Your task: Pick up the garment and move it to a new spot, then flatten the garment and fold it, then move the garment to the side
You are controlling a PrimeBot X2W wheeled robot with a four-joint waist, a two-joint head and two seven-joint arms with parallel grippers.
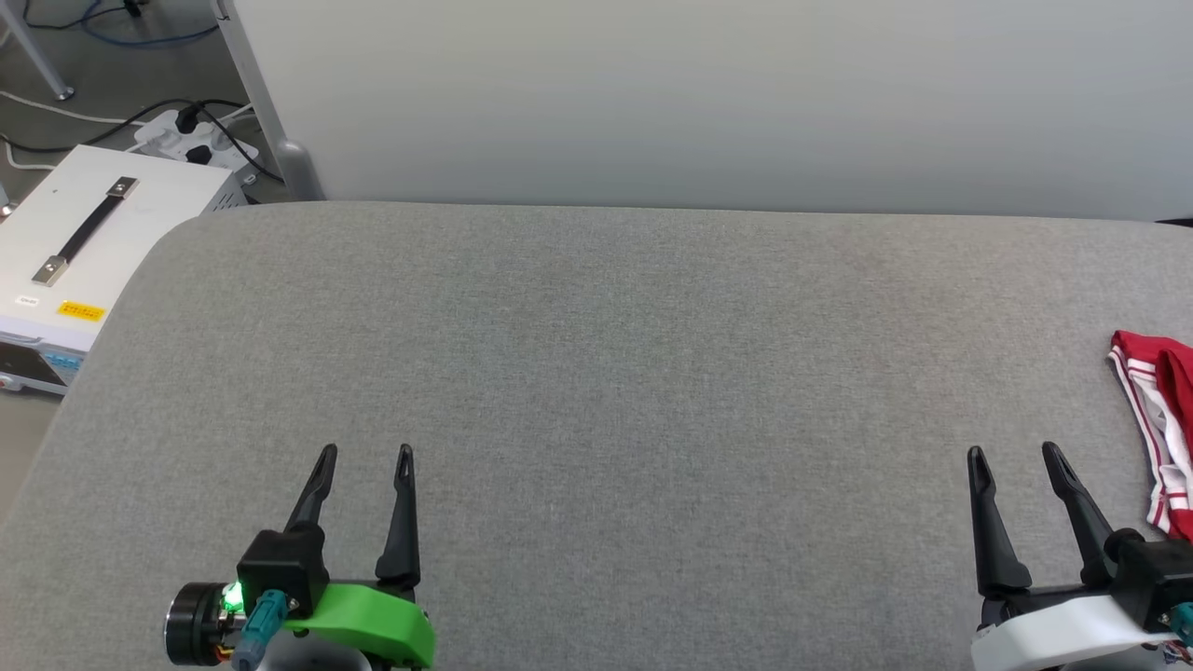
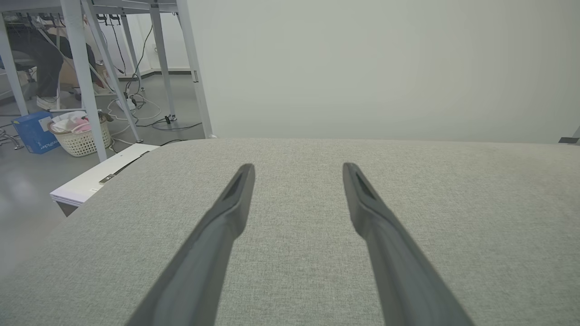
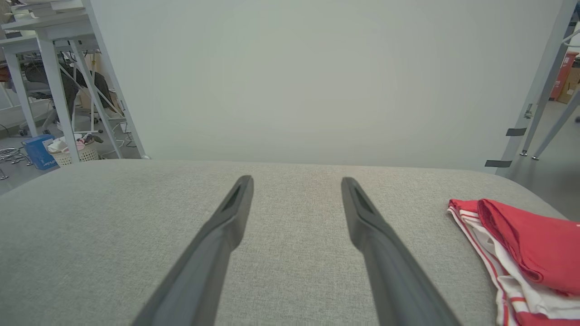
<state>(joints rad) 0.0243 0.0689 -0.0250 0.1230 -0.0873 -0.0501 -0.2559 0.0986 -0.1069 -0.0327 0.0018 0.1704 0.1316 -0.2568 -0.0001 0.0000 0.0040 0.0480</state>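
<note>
- Your garment [image 1: 1165,419] lies folded on the counter [image 1: 596,373].
- Right gripper [image 1: 1011,454], just beside it: jaws spread.
- Left gripper [image 1: 364,452], far from it: jaws spread.

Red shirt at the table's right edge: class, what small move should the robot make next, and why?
Probably just close both pincers where they are: they are open and empty, and the shirt lies already folded and set aside just beside the right one.
</note>
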